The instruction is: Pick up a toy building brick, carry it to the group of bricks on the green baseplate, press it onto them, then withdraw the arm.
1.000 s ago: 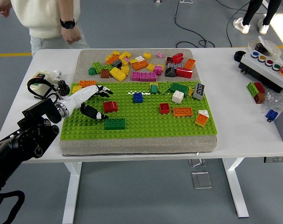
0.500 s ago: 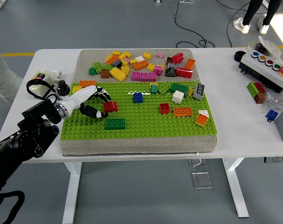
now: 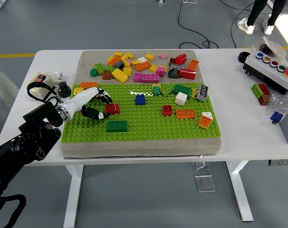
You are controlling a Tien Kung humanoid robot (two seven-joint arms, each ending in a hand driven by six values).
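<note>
Head view: left hand [image 3: 94, 102] came in from the lower left of the frame, white palm shell over the left part of the green baseplate [image 3: 144, 128]. Fingers [image 3: 106, 97] curled round a red brick [image 3: 112, 108], thumb low on its left side, the others arched over its top left edge. Looked like a grip on it, though contact under the fingers was partly hidden. Red brick was small and squarish, studs up, sitting on the baseplate at left centre, slightly skewed to the stud grid.

Dark green brick [image 3: 117, 126] sat just below the red one, apart from it, flat on the plate. Blue brick [image 3: 140, 99] was further right, upper middle of the plate. Another red brick [image 3: 167, 110] and an orange brick [image 3: 186, 114] sat right of centre, near each other. White brick [image 3: 181, 99] was above those, tilted.

Loose pile of mixed bricks [image 3: 144, 65] lay on the grey mat [image 3: 87, 59] in the upper part of the frame, above the baseplate. Black arm [image 3: 27, 142] filled the lower left corner. White table [image 3: 250, 128] carried the mat. Button box [image 3: 271, 65] was at the upper right of the frame. Right arm was not visible
</note>
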